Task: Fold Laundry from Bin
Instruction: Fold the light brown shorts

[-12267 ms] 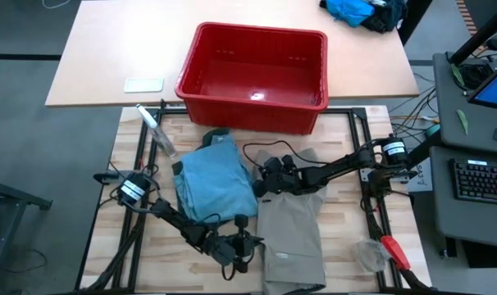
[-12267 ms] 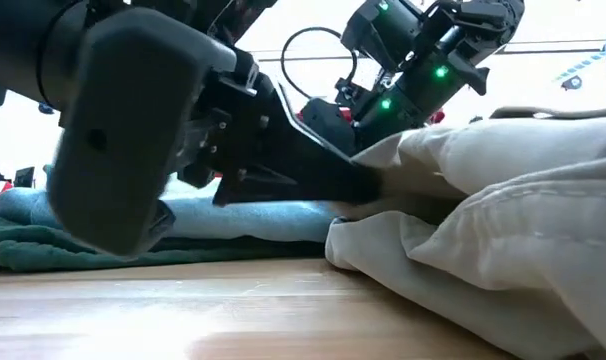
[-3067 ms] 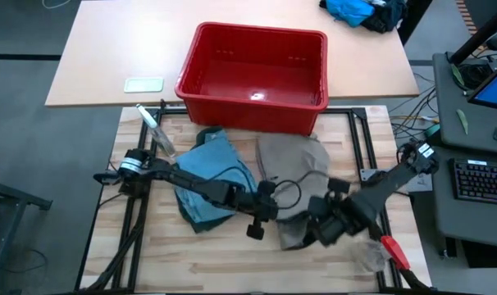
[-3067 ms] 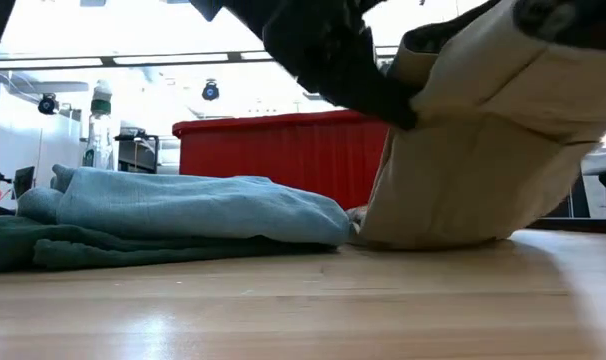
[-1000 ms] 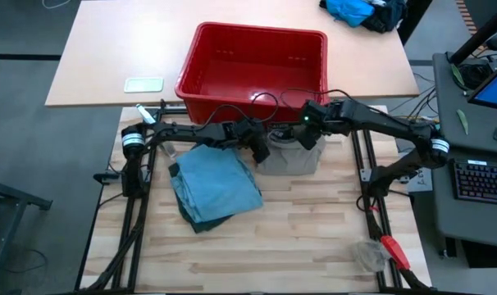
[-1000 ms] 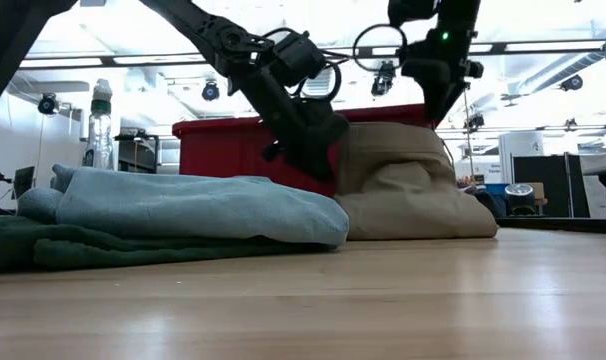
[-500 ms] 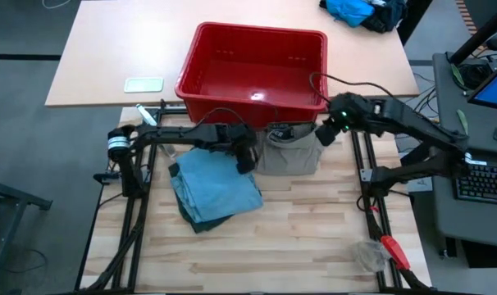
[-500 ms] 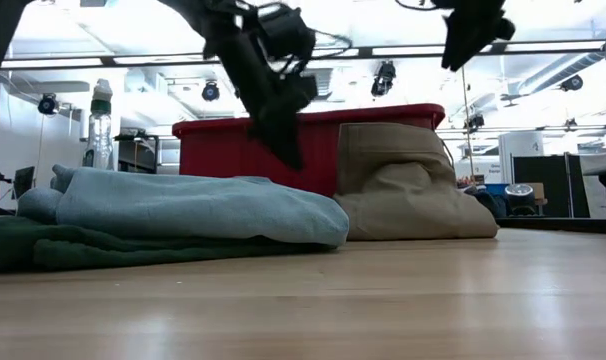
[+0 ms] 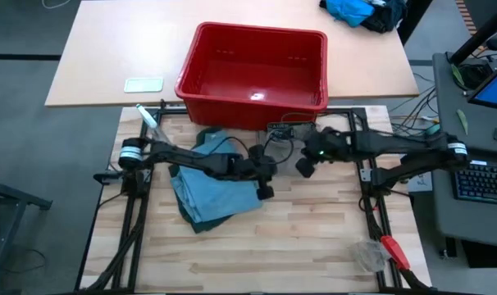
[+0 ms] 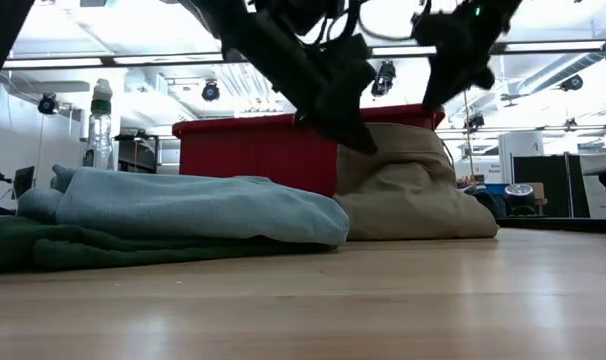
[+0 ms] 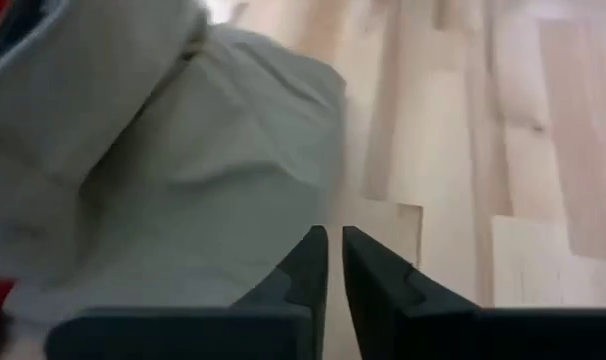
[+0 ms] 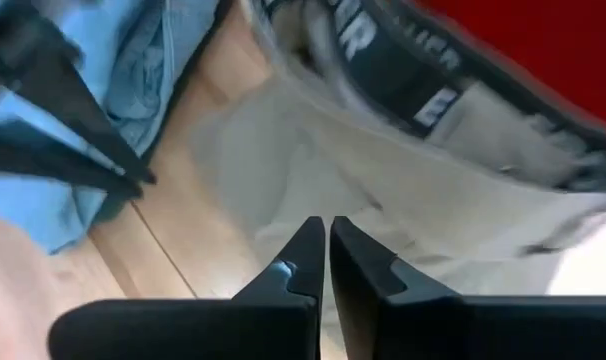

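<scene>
The khaki piece (image 9: 284,156) lies folded on the table just in front of the red bin (image 9: 253,70), and in the low view (image 10: 403,185) it stands up against the bin's wall (image 10: 253,150). To its left the folded blue denim (image 9: 217,182) rests on the dark green shorts (image 10: 43,250). My left gripper (image 9: 265,187) is shut and hangs off the khaki's near left corner. My right gripper (image 9: 303,167) is shut above the khaki's near edge. Both wrist views look down on khaki cloth (image 11: 183,170), (image 12: 313,170), with the fingers clear of it.
A clear bottle (image 9: 155,131) stands at the table's far left. A red-handled tool (image 9: 394,250) and a clear item lie at the near right corner. The bright blue heap (image 9: 355,10) sits on the far table. Bare wood (image 9: 257,246) fills the near half.
Both grippers have come away from the khaki piece's far edge by the bin and moved toward the table's near edge, the right one swinging out to the right first. The khaki piece stays folded against the bin, and the denim pile has not moved.
</scene>
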Motion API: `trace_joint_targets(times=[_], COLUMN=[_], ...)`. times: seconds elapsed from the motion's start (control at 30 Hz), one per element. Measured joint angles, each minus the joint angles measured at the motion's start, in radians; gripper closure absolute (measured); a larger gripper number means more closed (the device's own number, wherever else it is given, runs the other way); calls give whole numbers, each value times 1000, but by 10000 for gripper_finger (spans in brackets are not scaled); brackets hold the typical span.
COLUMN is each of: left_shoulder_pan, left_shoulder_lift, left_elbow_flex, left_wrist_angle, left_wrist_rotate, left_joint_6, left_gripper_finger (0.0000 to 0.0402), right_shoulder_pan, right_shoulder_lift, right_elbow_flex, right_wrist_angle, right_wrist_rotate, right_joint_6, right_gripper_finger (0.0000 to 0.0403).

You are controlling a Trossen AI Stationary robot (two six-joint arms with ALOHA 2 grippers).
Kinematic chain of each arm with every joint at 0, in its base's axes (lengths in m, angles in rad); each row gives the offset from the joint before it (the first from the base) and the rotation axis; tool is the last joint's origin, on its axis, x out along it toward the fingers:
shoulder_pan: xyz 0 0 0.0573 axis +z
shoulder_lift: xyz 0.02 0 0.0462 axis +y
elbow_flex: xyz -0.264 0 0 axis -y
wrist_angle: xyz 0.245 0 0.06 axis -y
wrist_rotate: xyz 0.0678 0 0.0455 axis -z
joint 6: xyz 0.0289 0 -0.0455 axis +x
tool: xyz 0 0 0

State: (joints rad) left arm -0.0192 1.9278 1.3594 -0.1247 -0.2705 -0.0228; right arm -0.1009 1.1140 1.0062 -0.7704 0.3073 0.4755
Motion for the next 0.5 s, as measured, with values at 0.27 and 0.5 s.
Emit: trace_joint_targets(times=[0.27,0.5], left_shoulder_pan=[-79,-203], left_shoulder_lift=[-122,-267], left_elbow_flex=[-10,-54], left_wrist_angle=[-72,-78], left_wrist_rotate=[-211,-353], left_joint_6=[-56,-40], left_gripper_finger=[397,400], right_shoulder_pan=[11,-4], right_shoulder_lift=[118,268], right_elbow_flex=[-167,-196], right_wrist_angle=[211,350], right_wrist_rotate=[59,190], right_joint_6=[85,119], right_gripper_finger=[394,394])
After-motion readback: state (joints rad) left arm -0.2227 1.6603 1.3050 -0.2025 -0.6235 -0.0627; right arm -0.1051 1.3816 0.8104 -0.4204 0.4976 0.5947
